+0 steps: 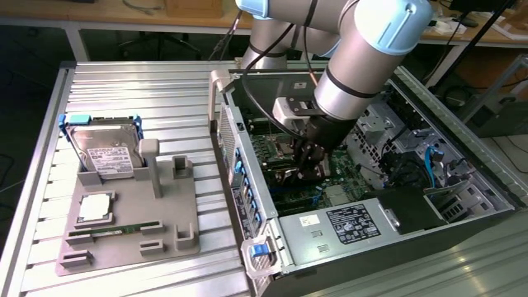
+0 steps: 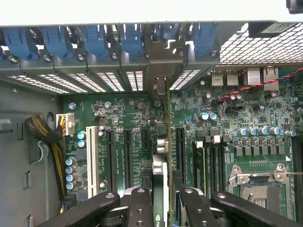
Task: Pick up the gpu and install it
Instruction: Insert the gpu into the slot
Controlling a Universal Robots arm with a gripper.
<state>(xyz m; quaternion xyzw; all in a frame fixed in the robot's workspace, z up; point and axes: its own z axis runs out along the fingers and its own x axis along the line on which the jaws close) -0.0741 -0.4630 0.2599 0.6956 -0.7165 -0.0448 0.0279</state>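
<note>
My gripper [image 1: 312,162] reaches down inside the open computer case [image 1: 462,204], over the green motherboard [image 1: 338,185]. In the wrist view the gpu [image 2: 163,142] shows edge-on as a thin dark card running from between my black fingers [image 2: 141,208] toward the case's rear wall, its metal end by the slot openings [image 2: 156,78]. My gripper [image 2: 165,210] is shut on the card. The card stands upright over the motherboard [image 2: 128,113], between two black expansion slots [image 2: 127,156] [image 2: 180,146]. Whether its edge touches a slot I cannot tell.
Blue card latches [image 2: 94,40] line the rear wall. A CPU socket [image 2: 258,184] and a braided cable bundle [image 2: 47,137] flank the slots. At the exterior view's left, a grey fixture [image 1: 165,216] holds a hard drive [image 1: 107,154], a chip [image 1: 95,207] and a memory stick [image 1: 111,231]. The power supply [image 1: 347,226] sits at the case's near end.
</note>
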